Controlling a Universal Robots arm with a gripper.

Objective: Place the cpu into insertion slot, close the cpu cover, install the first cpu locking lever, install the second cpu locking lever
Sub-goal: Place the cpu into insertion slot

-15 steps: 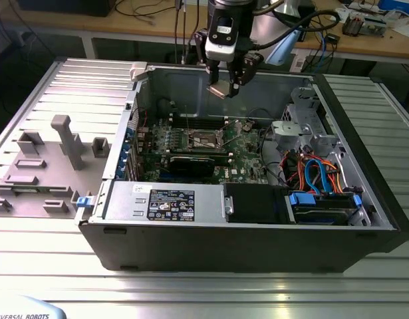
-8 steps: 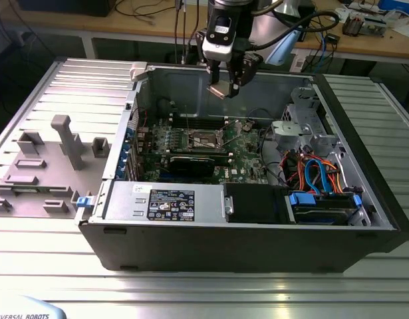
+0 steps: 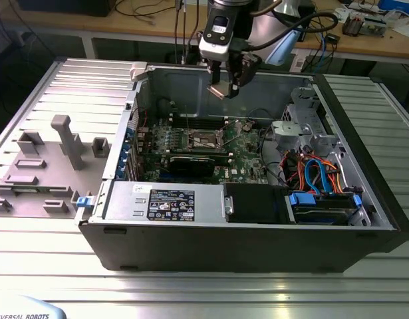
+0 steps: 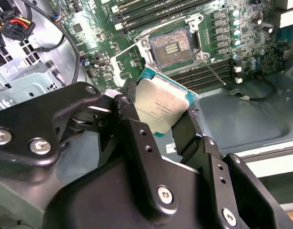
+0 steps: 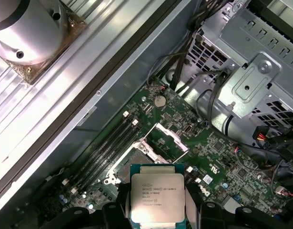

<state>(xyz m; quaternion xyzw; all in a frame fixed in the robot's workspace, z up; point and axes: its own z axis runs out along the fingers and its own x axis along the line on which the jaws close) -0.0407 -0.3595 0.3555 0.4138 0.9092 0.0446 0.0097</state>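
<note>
Currently, the small flat square cpu with a pale silvery metal top [image 4: 160,106] [image 5: 157,198] is held clamped by its edges between the black metal fingers [image 4: 129,119] of the gripper [image 4: 158,112] [image 5: 158,206] [image 3: 224,90], well above the green motherboard [image 3: 247,156]. Beneath the gripper, and apart from it, the square insertion slot with a brownish-gold pin bed [image 4: 171,46] [image 3: 205,138] is seen uncovered. The hinged silvery-grey sheet-metal cpu cover [image 5: 166,143] is swung up beside the slot, seemingly leaning away from it, though its exact angle cannot be judged. The open black and grey computer case [image 3: 191,252] is laid on a ribbed metal tabletop [image 3: 191,296] below the gripper.
</note>
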